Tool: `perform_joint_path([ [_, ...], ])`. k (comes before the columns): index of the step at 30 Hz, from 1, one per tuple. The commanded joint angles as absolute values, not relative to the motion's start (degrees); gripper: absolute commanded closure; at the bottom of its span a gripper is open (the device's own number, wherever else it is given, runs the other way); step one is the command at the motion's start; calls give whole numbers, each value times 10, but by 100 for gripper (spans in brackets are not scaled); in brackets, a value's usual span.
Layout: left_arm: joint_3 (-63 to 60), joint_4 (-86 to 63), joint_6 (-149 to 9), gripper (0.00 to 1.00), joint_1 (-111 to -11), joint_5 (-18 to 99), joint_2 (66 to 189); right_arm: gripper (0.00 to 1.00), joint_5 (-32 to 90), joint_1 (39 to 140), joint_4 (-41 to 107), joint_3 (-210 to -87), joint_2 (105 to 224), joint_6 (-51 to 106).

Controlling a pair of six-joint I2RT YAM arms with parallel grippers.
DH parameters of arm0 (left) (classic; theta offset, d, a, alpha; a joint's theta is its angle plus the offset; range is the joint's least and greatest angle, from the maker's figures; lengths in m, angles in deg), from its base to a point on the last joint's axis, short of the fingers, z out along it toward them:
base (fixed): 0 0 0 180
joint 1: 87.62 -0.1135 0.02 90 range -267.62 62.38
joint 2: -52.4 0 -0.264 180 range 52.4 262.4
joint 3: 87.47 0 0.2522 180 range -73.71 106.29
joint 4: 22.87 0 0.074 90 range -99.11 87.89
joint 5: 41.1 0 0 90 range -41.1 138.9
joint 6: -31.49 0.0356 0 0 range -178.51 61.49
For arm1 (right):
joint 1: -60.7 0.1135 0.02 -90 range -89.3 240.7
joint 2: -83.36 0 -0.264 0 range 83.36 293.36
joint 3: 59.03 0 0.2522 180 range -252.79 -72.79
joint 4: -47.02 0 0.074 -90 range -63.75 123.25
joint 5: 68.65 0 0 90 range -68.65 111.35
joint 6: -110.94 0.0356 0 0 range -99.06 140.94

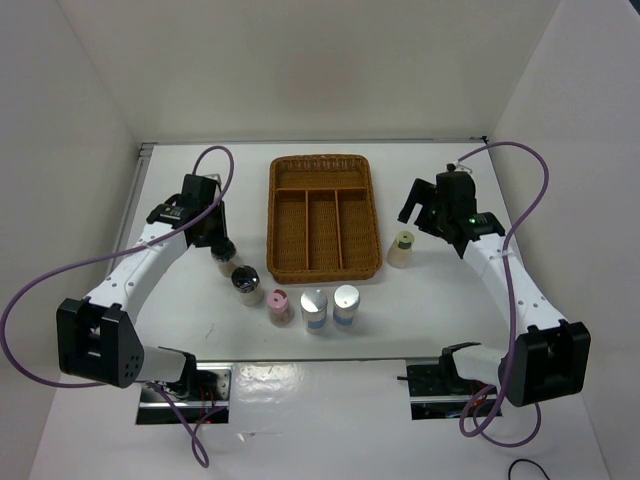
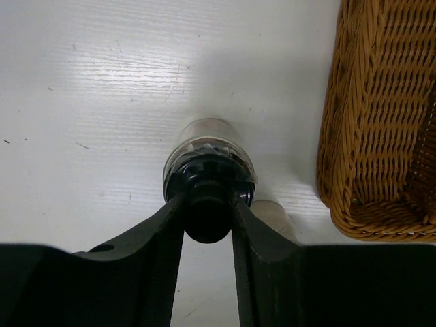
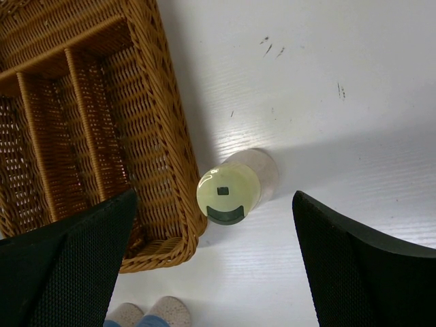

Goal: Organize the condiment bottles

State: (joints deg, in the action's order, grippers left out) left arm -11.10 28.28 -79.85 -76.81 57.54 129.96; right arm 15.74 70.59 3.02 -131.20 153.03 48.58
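Left claw: the left claw (image 2: 208,204) is pinched onto the top of a black-capped shaker (image 2: 208,139), one finger pressed against each side of the narrow black cap. It's gripped up high, probably so the glass body hangs free and can be lifted straight up.
Held shaker: it's standing upright on the bench (image 1: 450,310), just off the left wall of the wicker tray (image 1: 322,165). No lift can be seen yet, since the base looks planted.
Right claw: the right claw (image 3: 212,197) is spread as wide as it goes and nothing is held. It's hung over the yellow-green-capped shaker (image 3: 228,191), which is framed between the two fingers, so a grab from above looks to be lined up.
That shaker: it's parked upright, right next to the tray's near right corner, maybe touching the wicker. Can't be told for sure.
Rest of the row: the second black-capped shaker (image 1: 247,284), the pink-capped shaker (image 1: 278,304) and the two silver-topped shakers (image 1: 314,309) are lined up in front of the tray, close together but untouched.
Tray: none of the six has been put in it so far, so the sorting is judged barely started.
Risk: with a cap-only pinch, some swing or slip could be expected on the lift.
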Motion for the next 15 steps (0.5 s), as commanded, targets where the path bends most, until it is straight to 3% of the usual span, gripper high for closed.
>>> perform_joint_path([
  [1, -110, 273, -803, 61, -766, 571, 1303, 1, 148, 711, 38, -1310, 1521, 492],
  [7, -110, 273, -808, 79, -766, 582, 1303, 1, 148, 711, 38, -1310, 1526, 492],
  [15, -32, 296, -808, 84, -766, 607, 1285, 1, 153, 711, 37, -1315, 1567, 492],
])
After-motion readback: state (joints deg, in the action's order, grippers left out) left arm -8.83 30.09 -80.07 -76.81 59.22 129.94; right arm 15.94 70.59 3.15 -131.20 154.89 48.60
